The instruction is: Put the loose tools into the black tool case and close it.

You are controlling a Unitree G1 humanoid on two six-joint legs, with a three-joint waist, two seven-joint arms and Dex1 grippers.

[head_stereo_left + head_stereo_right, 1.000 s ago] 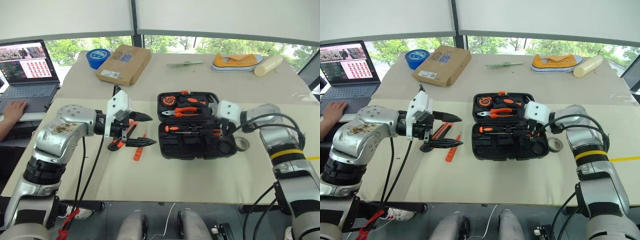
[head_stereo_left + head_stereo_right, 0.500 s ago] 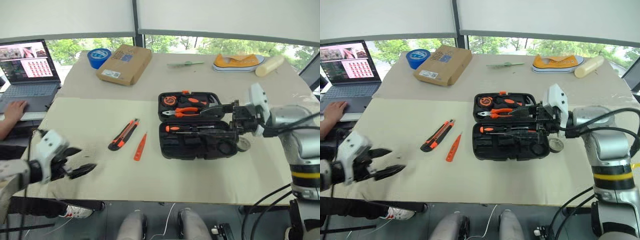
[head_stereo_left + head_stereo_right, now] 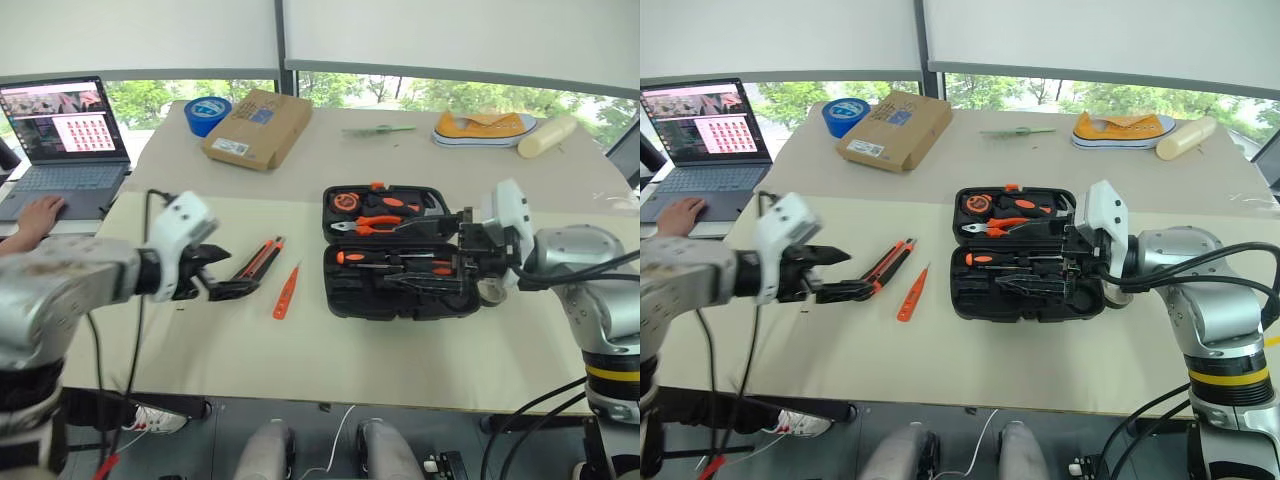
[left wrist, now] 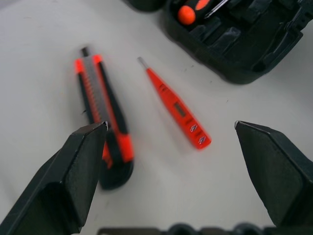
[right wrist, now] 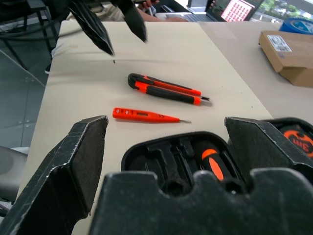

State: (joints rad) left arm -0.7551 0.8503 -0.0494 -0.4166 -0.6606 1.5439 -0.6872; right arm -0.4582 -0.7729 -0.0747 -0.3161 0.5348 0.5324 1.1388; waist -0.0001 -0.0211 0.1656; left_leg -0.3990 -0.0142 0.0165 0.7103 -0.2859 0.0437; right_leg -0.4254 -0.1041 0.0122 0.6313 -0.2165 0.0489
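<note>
The black tool case (image 3: pixel 400 300) lies open in the middle of the table, with an orange-handled screwdriver (image 3: pixel 350 257) in its near half. The orange-black utility knife (image 3: pixel 257 262) and the slim orange tester screwdriver (image 3: pixel 286 292) lie loose on the table to the left of the case. My left gripper (image 3: pixel 218 274) is open just left of the knife, and both tools lie ahead of it (image 4: pixel 170 124). My right gripper (image 3: pixel 418 252) hangs open over the case's right part with nothing in it. The greyish tape ring (image 3: pixel 490 292) peeks out beside the case's right edge.
Orange-handled pliers (image 3: pixel 376 222) and a tape measure (image 3: pixel 343 201) sit in the case's far half. At the back lie a cardboard box (image 3: pixel 252 128), a blue tape roll (image 3: pixel 206 113), a shoe (image 3: pixel 485 128) and a pale bottle (image 3: pixel 546 134). A person's hand (image 3: pixel 38 213) rests on a laptop (image 3: pixel 62 150), far left.
The left gripper swung from over the knife down to the front left, then came back beside the knife. The right gripper opened, drew back to the right and turned over the case.
</note>
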